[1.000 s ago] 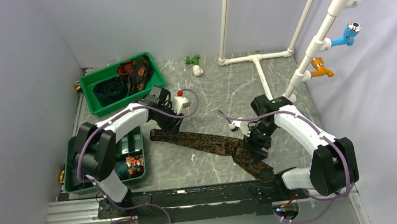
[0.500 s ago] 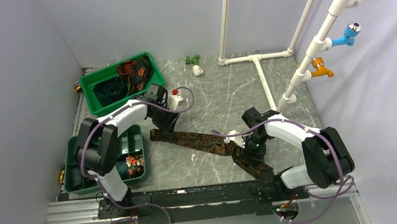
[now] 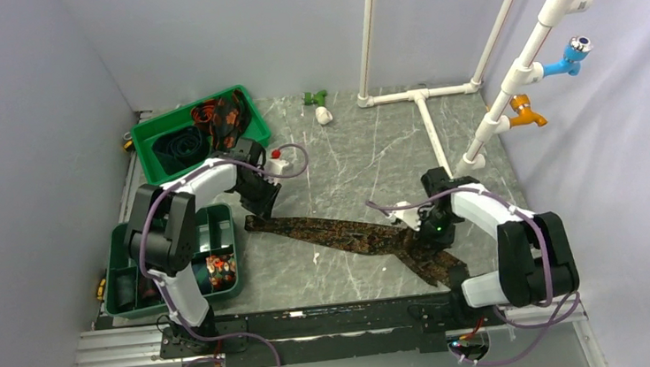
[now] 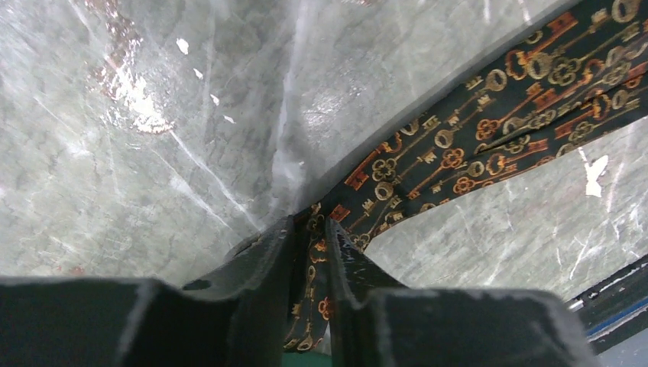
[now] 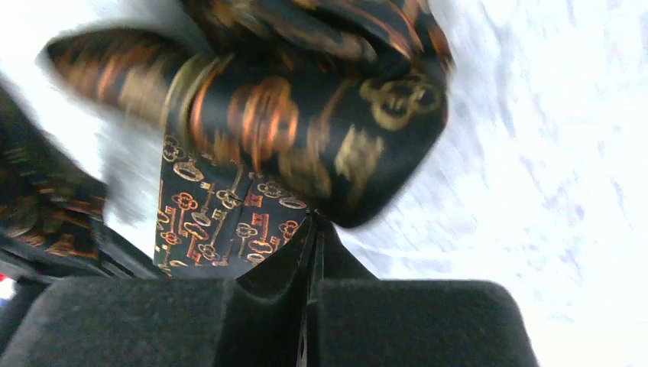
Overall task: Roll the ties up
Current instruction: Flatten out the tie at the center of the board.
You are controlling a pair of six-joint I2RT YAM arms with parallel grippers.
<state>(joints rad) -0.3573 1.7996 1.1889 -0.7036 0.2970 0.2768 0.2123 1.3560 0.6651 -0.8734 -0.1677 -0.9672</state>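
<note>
A dark tie [image 3: 335,231] with an orange and gold key print lies slantwise across the marble table, from centre left to near right. My left gripper [image 3: 262,211] is at its narrow left end. In the left wrist view the left gripper [image 4: 309,233] is closing on the tie [image 4: 474,130], with cloth loose between the fingers. My right gripper [image 3: 428,235] sits on the wider part near the bend. In the right wrist view the right gripper [image 5: 315,223] has its jaws pressed together at the edge of a raised fold of the tie [image 5: 306,115].
A green tray [image 3: 186,112] at the back left holds more ties [image 3: 218,117]. A second green tray [image 3: 115,264] stands at the near left beside the left arm. White pipes [image 3: 427,121] rise at the back right. A small green and white object [image 3: 319,108] lies at the back.
The right gripper has closed, and the left is still closing on the tie. The right gripper moved rightward, dragging the tie's bend and wide end with it. The left gripper shifted slightly left at the narrow end.
</note>
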